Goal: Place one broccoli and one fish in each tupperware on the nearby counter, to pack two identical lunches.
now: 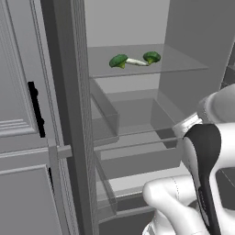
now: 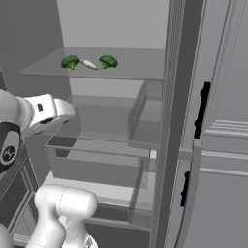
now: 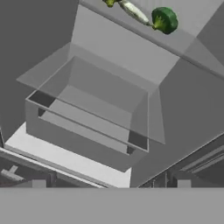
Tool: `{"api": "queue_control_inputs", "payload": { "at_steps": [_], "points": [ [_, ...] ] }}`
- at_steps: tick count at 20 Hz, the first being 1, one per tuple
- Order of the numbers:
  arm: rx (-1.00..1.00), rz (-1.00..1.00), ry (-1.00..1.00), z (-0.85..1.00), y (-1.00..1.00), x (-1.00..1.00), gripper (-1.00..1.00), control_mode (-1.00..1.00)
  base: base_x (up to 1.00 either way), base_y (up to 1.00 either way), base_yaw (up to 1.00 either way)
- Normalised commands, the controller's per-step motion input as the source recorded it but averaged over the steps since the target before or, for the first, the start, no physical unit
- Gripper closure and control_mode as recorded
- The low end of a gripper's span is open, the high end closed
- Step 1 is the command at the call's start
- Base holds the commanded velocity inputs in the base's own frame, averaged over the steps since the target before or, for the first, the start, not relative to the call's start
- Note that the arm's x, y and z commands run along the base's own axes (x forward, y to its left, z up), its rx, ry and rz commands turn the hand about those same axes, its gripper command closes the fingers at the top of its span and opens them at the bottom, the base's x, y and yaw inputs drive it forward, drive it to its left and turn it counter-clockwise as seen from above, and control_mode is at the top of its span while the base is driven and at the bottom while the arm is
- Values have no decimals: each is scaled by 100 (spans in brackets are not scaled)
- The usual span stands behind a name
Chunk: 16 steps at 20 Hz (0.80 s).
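- Two broccoli heads are seen on the upper glass shelf (image 1: pixel 183 64) of the open fridge, in the upper middle of the left base view: the left broccoli (image 1: pixel 118 60) and the right broccoli (image 1: pixel 151 57)
- A pale, slim fish (image 1: pixel 136 62) lies between them, apparently touching both or just beside them; contact cannot be told for certain
- In the hand view the right broccoli (image 3: pixel 164 19) sits at the upper right and the fish (image 3: pixel 134 12) runs toward the top edge
- Below the shelf a clear drawer (image 1: pixel 137 137) is seen, in the middle of both base views
- The jaws are taken to be fully open and holding nothing; the fingertips cannot be made out in the pictures
- The step in hand is judged to be the reach for a first item, the task being barely begun
- The hand is best raised and brought level with the shelf, so that the drawer front and the shelf edge are cleared
- One broccoli at the outer end should be approached from its free side, so that the fish is not pushed
- The jaws should be closed across the head or stalk only once it is centred
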Motion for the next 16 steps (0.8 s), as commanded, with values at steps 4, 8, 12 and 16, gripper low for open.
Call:
{"api": "queue_control_inputs", "payload": {
  "at_steps": [4,8,12,16],
  "points": [
    [22,-11,-12,60,0,62,-100,-100,0,0,0],
    [25,-13,-4,59,0,83,-100,-100,0,0,0],
    [19,-3,-2,28,0,73,-100,-100,0,0,0],
    [13,0,-4,0,10,77,-100,-100,0,0,0]
  ]
}}
